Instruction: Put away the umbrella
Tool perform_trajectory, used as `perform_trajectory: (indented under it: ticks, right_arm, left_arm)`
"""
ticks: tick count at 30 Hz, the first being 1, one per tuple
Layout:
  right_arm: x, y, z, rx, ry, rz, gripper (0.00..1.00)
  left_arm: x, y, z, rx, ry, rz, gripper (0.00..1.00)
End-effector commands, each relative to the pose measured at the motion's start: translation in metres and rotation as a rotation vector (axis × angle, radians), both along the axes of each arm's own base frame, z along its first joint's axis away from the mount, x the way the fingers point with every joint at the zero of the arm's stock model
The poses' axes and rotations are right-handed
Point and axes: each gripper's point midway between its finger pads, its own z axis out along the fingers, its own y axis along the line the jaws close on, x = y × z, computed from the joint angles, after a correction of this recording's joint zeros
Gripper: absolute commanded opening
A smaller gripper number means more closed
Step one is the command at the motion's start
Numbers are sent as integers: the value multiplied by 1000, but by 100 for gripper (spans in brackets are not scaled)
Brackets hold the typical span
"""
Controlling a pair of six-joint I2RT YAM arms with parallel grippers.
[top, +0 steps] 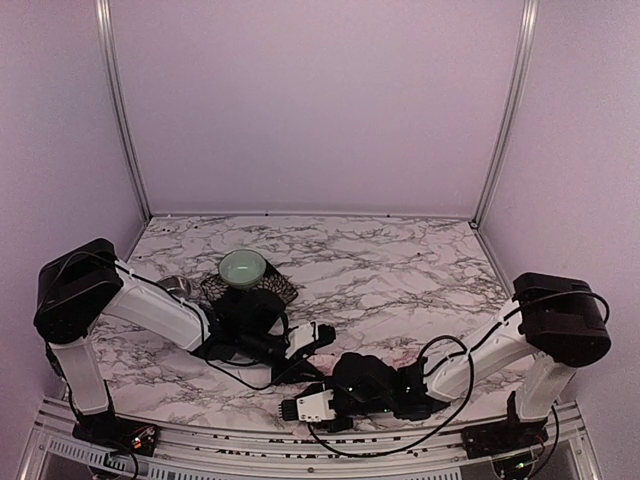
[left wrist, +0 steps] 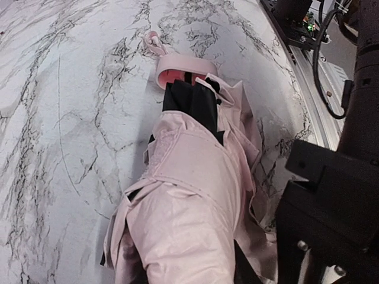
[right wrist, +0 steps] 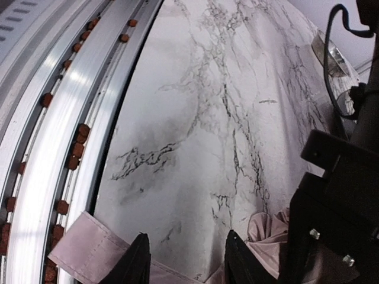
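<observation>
Top view: the left arm (top: 150, 310) reaches from lower left toward frame centre, forearm low. The left gripper (top: 313, 337) points right, and how its jaws stand cannot be made out. The right arm (top: 490, 350) extends from lower right leftward along the bottom edge. Right wrist view: the right gripper (right wrist: 186, 239) has its dark fingers (right wrist: 140, 260) parted.

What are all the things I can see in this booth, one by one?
umbrella: one, pale pink with black lining, folded, lying on the table near its front edge
bowl: one, pale green, on the mat, left of centre
mat: one, dark patterned, under the bowl
shiny container: one, silvery, left of the mat
table: one, white marble with dark veins
rail: one, silver metal, along the table's front edge
left arm: one, black and white
right arm: one, black and white
left gripper: one, pointing right, how its jaws stand can't be made out
right gripper: one, black fingers apart, above pink fabric
</observation>
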Motion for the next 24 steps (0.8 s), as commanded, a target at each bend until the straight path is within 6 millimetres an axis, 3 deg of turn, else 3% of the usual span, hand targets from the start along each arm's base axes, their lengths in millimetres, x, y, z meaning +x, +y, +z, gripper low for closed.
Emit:
perform_trajectory:
  ticks: [1, 5, 10, 13, 14, 15, 16, 17, 19, 24]
  right_arm:
    - [-17, -20, -10, -126, 9, 19, 45]
    - [-27, -12, 19, -91, -14, 50, 52]
    - [-27, -10, 72, 32, -8, 40, 63]
    - [-12, -20, 102, 111, 69, -3, 75]
    - [-4, -26, 109, 132, 123, -21, 86]
    - [3, -32, 119, 156, 182, -28, 88]
    - [12, -40, 122, 165, 232, -46, 89]
    - [19, -47, 126, 176, 271, -61, 98]
    - [38, -62, 125, 183, 338, -112, 100]
    - [91, -88, 93, 69, 385, -334, 100]
  left_arm:
    - [23, 40, -46, 214, -70, 93, 0]
    - [21, 42, -45, 211, -86, 58, 0]
    - [17, 44, -46, 210, -91, 36, 0]
    - [16, 44, -46, 210, -92, 33, 0]
    - [16, 44, -46, 210, -93, 32, 0]
    - [16, 45, -46, 211, -93, 31, 0]
    - [16, 45, -46, 212, -93, 32, 0]
    - [16, 45, -46, 211, -92, 31, 0]
    - [15, 45, -46, 209, -90, 27, 0]
    - [13, 44, -47, 206, -84, 18, 0]
